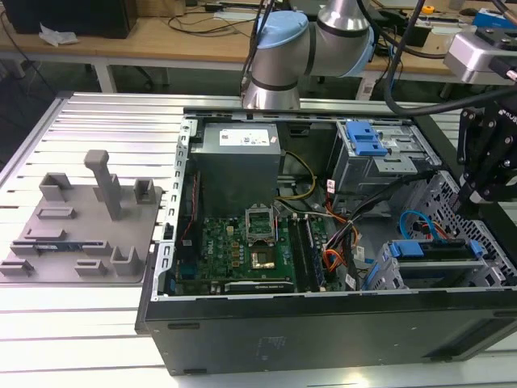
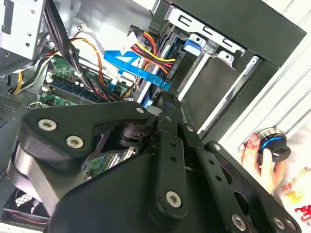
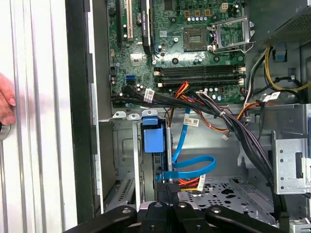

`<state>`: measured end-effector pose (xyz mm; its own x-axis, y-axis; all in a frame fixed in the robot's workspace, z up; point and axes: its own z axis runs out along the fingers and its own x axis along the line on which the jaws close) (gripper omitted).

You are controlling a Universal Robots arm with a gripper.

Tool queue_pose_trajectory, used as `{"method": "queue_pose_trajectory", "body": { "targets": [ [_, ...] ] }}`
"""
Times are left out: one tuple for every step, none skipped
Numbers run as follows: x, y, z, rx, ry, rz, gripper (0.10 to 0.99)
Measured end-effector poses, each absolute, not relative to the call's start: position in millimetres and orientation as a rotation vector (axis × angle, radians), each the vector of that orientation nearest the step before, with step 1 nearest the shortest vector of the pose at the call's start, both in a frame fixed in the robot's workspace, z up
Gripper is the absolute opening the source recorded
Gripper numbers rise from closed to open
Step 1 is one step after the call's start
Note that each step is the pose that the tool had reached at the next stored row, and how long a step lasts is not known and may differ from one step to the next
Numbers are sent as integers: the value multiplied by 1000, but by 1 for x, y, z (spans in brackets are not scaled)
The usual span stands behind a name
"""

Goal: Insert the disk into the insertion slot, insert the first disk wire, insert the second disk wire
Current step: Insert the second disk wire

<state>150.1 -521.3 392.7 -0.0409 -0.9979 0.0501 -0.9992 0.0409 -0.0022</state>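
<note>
Exterior view, left to right: a grey fixture plate (image 1: 81,222) lies outside the open computer case (image 1: 323,323); the motherboard (image 1: 242,250) occupies the case centre; the insertion slot (image 1: 468,242) sits at the exterior view's right. The disk (image 1: 440,263) appears seated in that slot, blue caddy edge showing, so step one looks complete. The gripper (image 1: 470,194) hangs above the slot's rear. Its claw is clenched. The second disk wire (image 3: 194,167) and first disk wire (image 3: 187,183) end beside the fingertips at the disk's rear; their seating is unconfirmed.
</note>
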Motion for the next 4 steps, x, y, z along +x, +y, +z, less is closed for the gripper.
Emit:
{"method": "queue_pose_trajectory", "body": {
  "targets": [
    [150, -521, 393, 2151, -2241, 56, 106],
    [150, -521, 393, 2151, -2241, 56, 106],
    [150, -521, 393, 2151, -2241, 56, 106],
    [150, -521, 393, 2151, -2241, 56, 106]
  ]
}}
